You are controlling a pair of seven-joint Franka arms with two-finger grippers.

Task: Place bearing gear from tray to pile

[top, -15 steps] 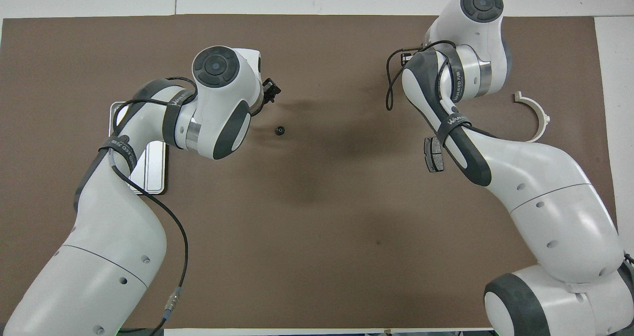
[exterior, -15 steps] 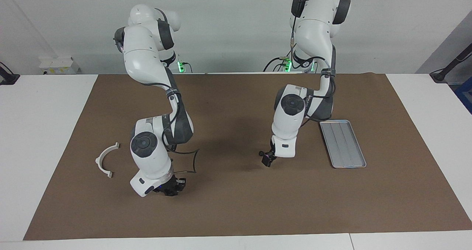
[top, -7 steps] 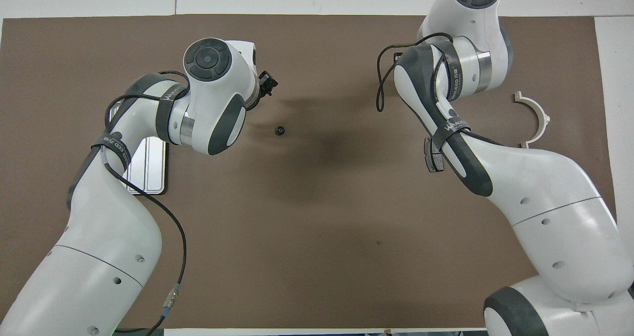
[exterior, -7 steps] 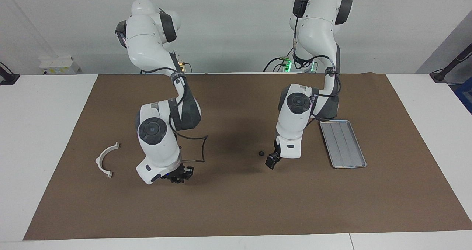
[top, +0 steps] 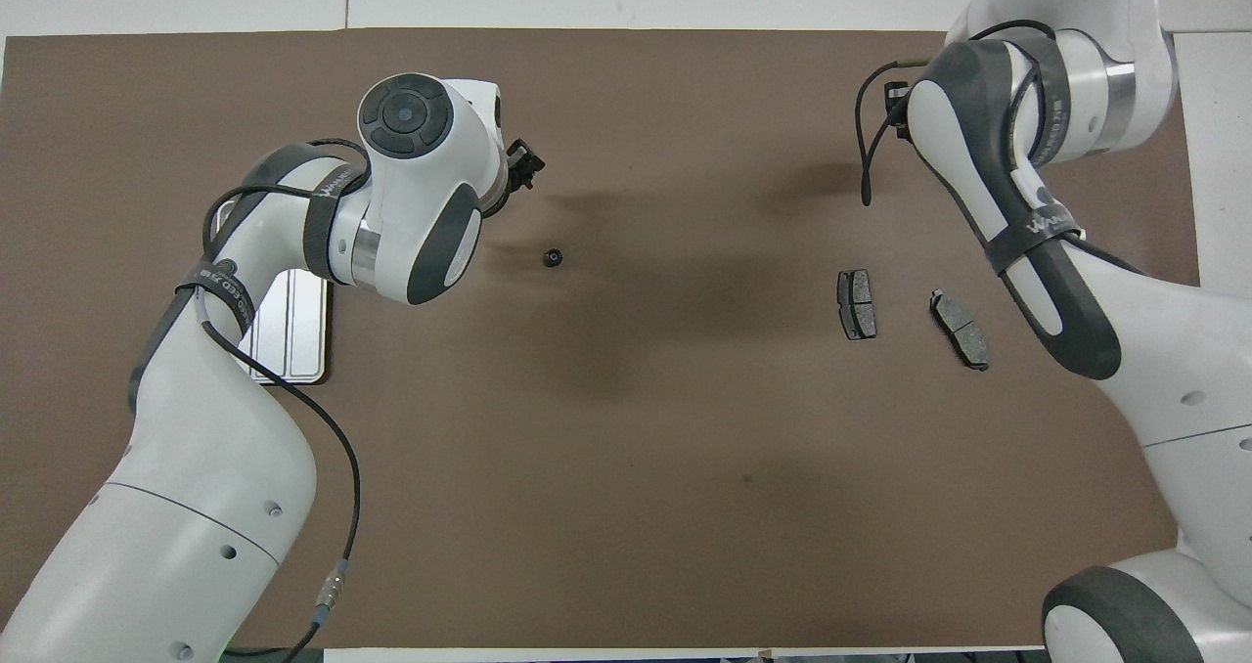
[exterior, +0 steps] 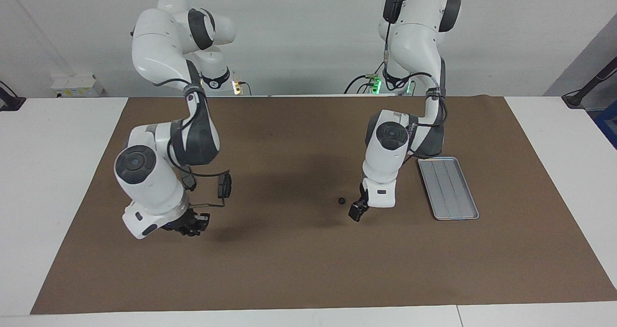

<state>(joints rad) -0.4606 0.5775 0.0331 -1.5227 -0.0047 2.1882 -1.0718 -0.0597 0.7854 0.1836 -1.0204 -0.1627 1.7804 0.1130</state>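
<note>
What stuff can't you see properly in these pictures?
- Tray: in the overhead view, the left arm covers most of it.
- One brake pad: in the facing view, the right arm hides it.
- Gear: too small in both views to show its shape.
- Right gripper: its wrist blocks it, so I cannot tell what it holds.

Brown mat [exterior: 308, 269] over white table [exterior: 58, 172]

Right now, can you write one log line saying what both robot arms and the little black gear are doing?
left gripper: open, over mat beside bearing gear | bearing gear: on mat, out of tray, apart from brake pads | right gripper: shut, holding something, raised
</note>
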